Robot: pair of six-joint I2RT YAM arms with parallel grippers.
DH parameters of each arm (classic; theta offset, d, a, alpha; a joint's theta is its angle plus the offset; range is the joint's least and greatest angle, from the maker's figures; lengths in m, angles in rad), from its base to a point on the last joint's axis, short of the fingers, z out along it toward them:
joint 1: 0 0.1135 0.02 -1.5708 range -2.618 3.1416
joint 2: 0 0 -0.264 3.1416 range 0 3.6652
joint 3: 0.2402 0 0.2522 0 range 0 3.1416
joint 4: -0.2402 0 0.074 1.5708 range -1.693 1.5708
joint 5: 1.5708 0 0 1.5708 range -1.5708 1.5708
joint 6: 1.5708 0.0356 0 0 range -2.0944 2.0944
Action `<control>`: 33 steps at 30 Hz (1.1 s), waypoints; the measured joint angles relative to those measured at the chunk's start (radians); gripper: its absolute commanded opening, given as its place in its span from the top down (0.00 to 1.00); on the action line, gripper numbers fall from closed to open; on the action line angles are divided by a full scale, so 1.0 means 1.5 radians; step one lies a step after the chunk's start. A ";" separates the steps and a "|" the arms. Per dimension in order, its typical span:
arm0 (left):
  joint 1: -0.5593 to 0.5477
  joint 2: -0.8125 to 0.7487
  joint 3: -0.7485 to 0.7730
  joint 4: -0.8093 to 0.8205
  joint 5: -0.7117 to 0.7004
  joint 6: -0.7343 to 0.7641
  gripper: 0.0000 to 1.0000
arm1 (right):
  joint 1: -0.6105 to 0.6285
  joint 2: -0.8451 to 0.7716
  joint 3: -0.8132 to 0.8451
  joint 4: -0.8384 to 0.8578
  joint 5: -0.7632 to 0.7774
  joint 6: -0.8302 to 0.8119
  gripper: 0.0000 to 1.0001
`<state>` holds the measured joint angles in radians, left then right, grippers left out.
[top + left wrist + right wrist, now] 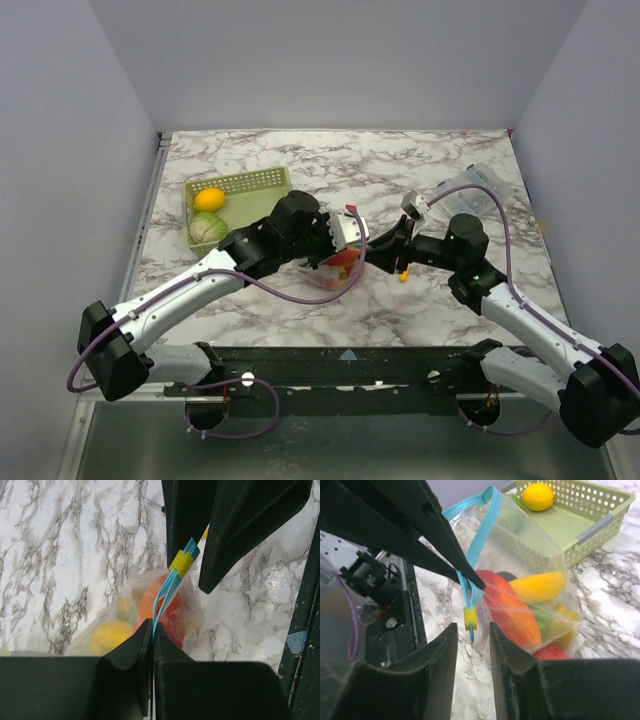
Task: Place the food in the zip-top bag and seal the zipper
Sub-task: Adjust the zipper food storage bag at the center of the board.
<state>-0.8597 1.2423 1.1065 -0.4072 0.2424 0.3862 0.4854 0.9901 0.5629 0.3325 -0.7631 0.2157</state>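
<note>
The bag [530, 555] stands upright near the middle of the table [420, 310], between the two arms. Several pieces of food [510, 610] show through it: red, orange, yellow and green. Its zipper [470, 510] runs up one side. The top of the blue strip bows into an open loop, so the mouth looks unsealed.

The left gripper [151, 630] is clamped tight on the zipper, pinching the strip flat partway along. A yellow slider [469, 618] sits at the strip's lower end. The right gripper [472, 628] has its jaws apart, one on each side of that end, gripping nothing.

Filling looks mostly done, but a lemon [209, 199] and a green vegetable [207, 230] lie in the basket [255, 183] at the table's far left. If they count as food to pack, they are left to do, and so is the sealing.

In the overhead view both arms cover most of the bag. It is unclear whether the strip's two halves are joined where they are pinched. Nor can one tell whether the bag's base rests on the table. The exact count of pieces inside is hard to make out. A thin yellow stick [403, 272] lies just beside the right gripper.
</note>
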 measured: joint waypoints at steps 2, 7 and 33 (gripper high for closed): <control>0.000 0.010 0.011 -0.009 0.009 -0.004 0.65 | 0.000 0.008 0.002 0.010 -0.005 -0.004 0.87; 0.000 0.028 0.041 -0.038 0.051 -0.010 0.46 | 0.000 0.041 0.015 0.011 -0.031 -0.013 1.00; 0.067 0.090 0.115 -0.141 0.211 -0.036 1.00 | 0.000 0.040 0.164 -0.208 0.012 -0.015 0.60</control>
<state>-0.7593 1.3769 1.2789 -0.6186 0.5587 0.3325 0.4854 1.0496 0.8082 0.0212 -0.7444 0.1932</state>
